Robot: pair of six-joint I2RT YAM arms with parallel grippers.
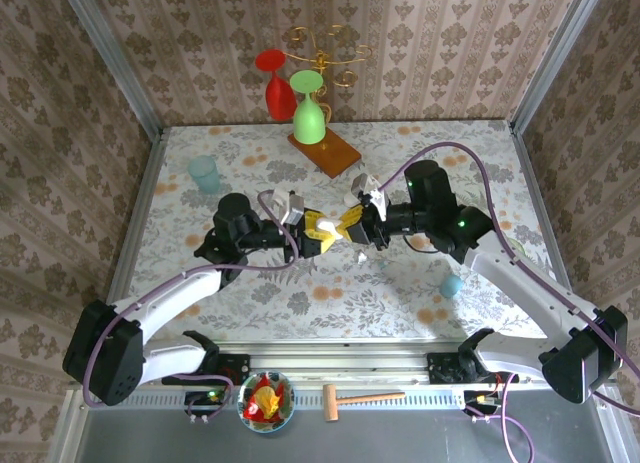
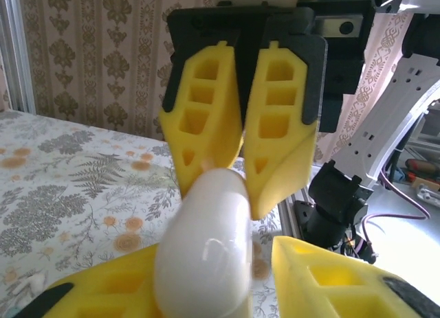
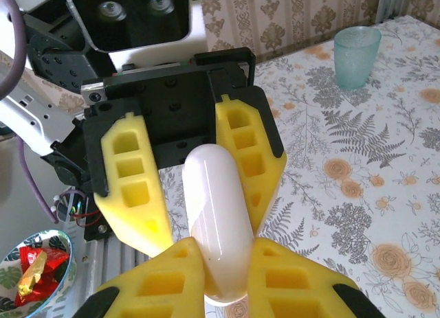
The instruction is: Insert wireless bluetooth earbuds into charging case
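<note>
White case (image 3: 216, 229) in right jaws, wooden mallet (image 1: 358, 398) in top view

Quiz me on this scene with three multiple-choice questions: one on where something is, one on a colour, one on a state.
1. Where does the wooden mallet lie?
A) beside a teal cup
B) on the near metal ledge, right of the candy bowl
C) on the orange board

2. What colour is the left upturned goblet?
A) red
B) blue
C) clear

3. How is the white charging case now?
A) lying on the tablecloth
B) standing in a cup
C) held off the table, the jaws of the right gripper shut on it

Answers:
B, because the mallet lies between the arm bases, next to the bowl.
A, because it is red and stands beside the green goblet.
C, because the yellow jaws pinch the case in mid-air.
</note>
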